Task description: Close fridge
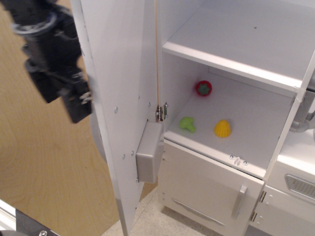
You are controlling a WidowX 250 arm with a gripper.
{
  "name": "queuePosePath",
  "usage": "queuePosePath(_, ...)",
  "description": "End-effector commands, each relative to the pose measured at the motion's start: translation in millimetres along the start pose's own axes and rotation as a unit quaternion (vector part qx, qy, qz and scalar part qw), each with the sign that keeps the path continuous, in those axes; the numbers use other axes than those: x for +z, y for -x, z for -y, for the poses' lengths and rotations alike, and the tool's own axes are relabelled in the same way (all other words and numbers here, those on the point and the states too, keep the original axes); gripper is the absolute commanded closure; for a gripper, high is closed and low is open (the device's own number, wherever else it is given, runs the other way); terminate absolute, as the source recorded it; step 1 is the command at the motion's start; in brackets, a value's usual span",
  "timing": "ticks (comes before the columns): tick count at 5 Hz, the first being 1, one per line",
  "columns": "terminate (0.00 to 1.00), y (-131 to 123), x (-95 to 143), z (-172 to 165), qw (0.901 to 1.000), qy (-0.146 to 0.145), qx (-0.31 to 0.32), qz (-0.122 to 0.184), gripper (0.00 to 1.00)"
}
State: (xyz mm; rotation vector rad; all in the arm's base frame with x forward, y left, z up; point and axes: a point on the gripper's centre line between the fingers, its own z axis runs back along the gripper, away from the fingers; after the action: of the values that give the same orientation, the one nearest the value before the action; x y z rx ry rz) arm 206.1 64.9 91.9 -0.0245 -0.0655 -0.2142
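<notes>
We see an evenly and brightly lit scene, with soft, diffuse light that seems to fall from above and leaves no hard shadows. The white shelves of the fridge (pixel 231 44) read pale and slightly washed out, with only a gentle grey shade under the upper shelf and along the inner left wall. The small red, green and yellow toys cast faint, soft shadows. The black gripper (pixel 74 101) at upper left is smeared by motion blur, its edges indistinct, and we cannot make out its fingers. The rest is reasonably sharp, though mildly grainy. We notice no strong glare.
</notes>
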Motion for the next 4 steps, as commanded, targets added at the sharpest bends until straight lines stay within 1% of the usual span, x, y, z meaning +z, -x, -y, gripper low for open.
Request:
queuePosePath(1,0.0,-48.8,3.5,27.8,0.9994,0.019,-0.025,-0.015,0.0)
queuePosePath(2,0.0,-72.9,4.8,46.8,0.9997,0.019,-0.016,-0.006,0.0)
queuePosePath(3,0.0,-100.9,6.7,58.9,0.9994,0.012,0.013,0.029,0.0)
queuePosePath(4,0.0,-121.7,9.8,66.2,0.9988,0.016,0.029,0.036,0.0)
